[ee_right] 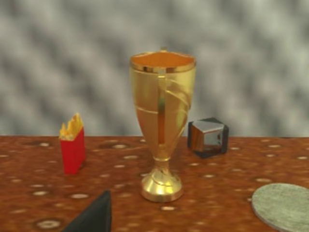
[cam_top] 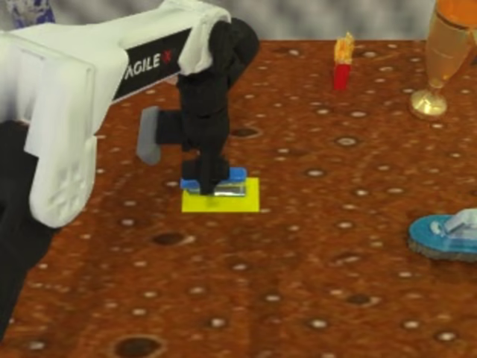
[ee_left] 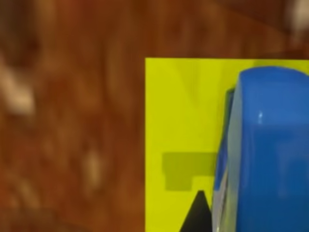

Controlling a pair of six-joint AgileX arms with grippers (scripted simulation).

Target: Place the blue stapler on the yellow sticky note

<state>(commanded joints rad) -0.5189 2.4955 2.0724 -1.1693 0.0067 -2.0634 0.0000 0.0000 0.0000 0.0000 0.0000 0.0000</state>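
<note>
Presently the blue stapler (cam_top: 223, 181) lies on the far edge of the yellow sticky note (cam_top: 221, 200), left of the worktop's (cam_top: 313, 246) middle. The left claw (cam_top: 212, 180) stands directly over it, fingers down at its sides; whether they grip it cannot be told. A scrub brush (cam_top: 447, 235) sits at the right edge, a gold cup (ee_right: 162, 125) and fries carton (cam_top: 343, 61) at the far side. The right arm is out of the top view.

Top view overlooks the table; wrist views sit low, only the right showing the goblet (ee_right: 162, 125).
</note>
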